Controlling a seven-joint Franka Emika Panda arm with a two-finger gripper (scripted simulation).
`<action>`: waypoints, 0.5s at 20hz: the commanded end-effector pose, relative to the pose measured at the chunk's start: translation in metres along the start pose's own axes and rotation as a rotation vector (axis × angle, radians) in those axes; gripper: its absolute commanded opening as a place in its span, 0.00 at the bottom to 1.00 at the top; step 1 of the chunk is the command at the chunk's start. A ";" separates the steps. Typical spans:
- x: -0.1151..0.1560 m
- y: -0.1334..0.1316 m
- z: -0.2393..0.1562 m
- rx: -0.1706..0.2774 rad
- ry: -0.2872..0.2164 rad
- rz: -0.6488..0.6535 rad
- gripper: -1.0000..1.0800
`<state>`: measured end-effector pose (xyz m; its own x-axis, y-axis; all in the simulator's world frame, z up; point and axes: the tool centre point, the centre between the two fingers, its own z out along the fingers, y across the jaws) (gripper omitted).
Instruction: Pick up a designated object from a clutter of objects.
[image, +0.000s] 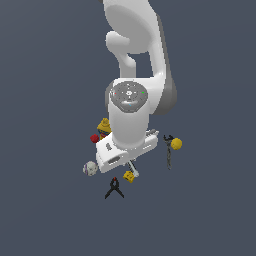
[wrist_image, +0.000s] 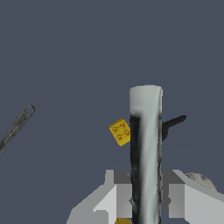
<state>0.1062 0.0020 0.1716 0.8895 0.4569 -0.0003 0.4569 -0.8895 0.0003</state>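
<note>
The designated object, a slim white-grey marker (wrist_image: 146, 144) with a dark streak along it, stands between my gripper's (wrist_image: 146, 197) two fingers (wrist_image: 124, 199), which press on it from both sides. In the exterior view only a short white piece of the marker (image: 133, 168) shows under the arm's hand (image: 125, 149), which hides the fingers. I cannot tell whether the marker is off the floor. The clutter lies around it: the yellow block (wrist_image: 120, 131) (image: 129, 176) is close beside the marker.
The yellow mustard bottle (image: 104, 125) and red ball (image: 94, 138) lie at the exterior view's left. There are also the whitish ball (image: 90, 168), black clamp (image: 114, 189), yellow ball (image: 176, 144) and dark thin tool (image: 169, 157) (wrist_image: 15, 127).
</note>
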 end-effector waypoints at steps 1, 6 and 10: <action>-0.013 0.014 -0.026 0.001 0.000 0.000 0.00; -0.037 0.044 -0.077 0.002 0.001 -0.001 0.00; -0.056 0.067 -0.117 0.002 0.001 -0.001 0.00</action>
<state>0.0901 -0.0719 0.2736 0.8893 0.4572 0.0012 0.4572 -0.8893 -0.0010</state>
